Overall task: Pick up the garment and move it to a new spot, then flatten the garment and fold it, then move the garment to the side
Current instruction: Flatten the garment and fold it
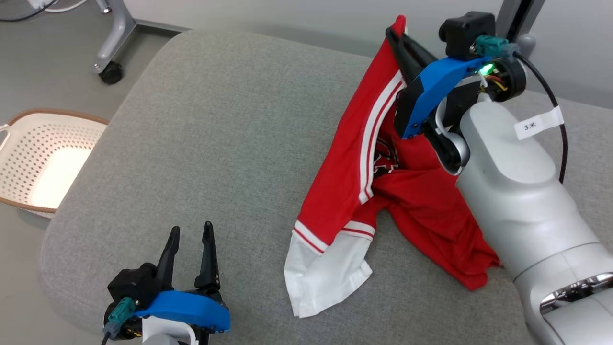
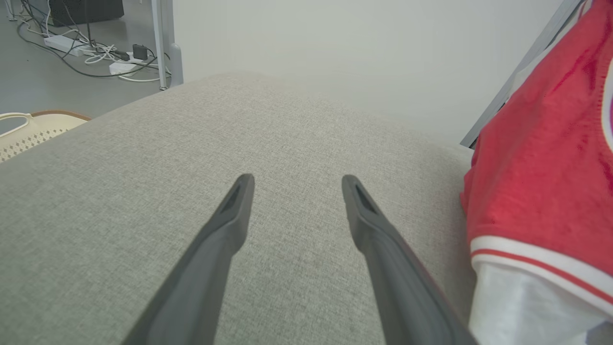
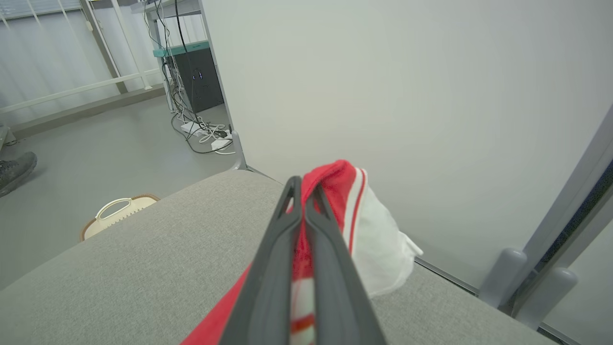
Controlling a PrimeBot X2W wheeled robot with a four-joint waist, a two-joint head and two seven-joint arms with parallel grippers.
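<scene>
The red-and-white garment (image 1: 345, 191) is being gripped by one edge in the right gripper (image 1: 393, 34), fingers pinched tight on the cloth, and lifted above the grey cushion (image 1: 215, 143), while its lower part is lying crumpled on the right side. The left gripper (image 1: 191, 229) is being held spread, with nothing between its fingers, near the front edge.

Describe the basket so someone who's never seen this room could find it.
Start at the big grey cushion. On the floor off its left edge sits the basket. It is cream with punched holes and a brown rim, unlike the red-and-white garment.
</scene>
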